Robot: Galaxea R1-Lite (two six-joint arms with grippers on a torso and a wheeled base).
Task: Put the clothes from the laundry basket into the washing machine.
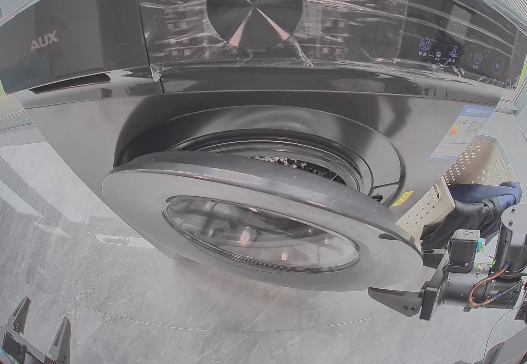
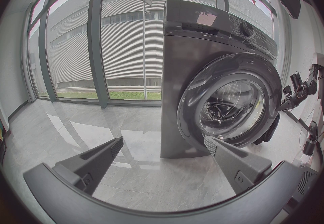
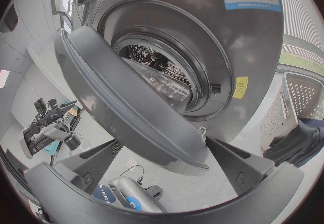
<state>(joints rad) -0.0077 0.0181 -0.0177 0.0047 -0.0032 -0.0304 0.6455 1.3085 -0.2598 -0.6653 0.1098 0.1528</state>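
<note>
Floor [image 1: 82,272]: grey marbled tile, glossy, with patches of light from the windows [image 2: 125,32]. These are tall panes in dark frames beyond the washer [image 2: 182,66]. Outside are a ribbed grey building and a strip of grass.

Washer: dark grey metal, smooth, near mirror-like. Door [image 1: 247,178] is round and partly open, a broad grey rim around a domed glass pane. Behind it shows a slice of the drum [image 3: 148,59], bright perforated steel; the door hides the rest. A round dial [image 1: 254,6] sits on the top panel under wrinkled clear film [image 1: 357,14]. There is a yellow sticker [image 3: 240,87] beside the opening and a blue-edged label [image 1: 466,129] higher up.

Basket [image 1: 477,162]: pale plastic punched with small holes, just to the washer's right, partly cut off at the picture edge. Clothes [image 1: 477,206] are dark and soft, slumped over its front rim. What lies deeper in the basket can't be made out.

Right gripper [image 3: 162,142]: fingers spread wide, holding nothing, low at the door's free edge. Whether a finger touches the rim can't be told.

Left gripper [image 2: 162,140]: fingers also spread, nothing between them, low on the robot's left, well apart from the washer. In the head view it is cut off at the bottom corner, the two dark wedge fingers and part of its body showing.
</note>
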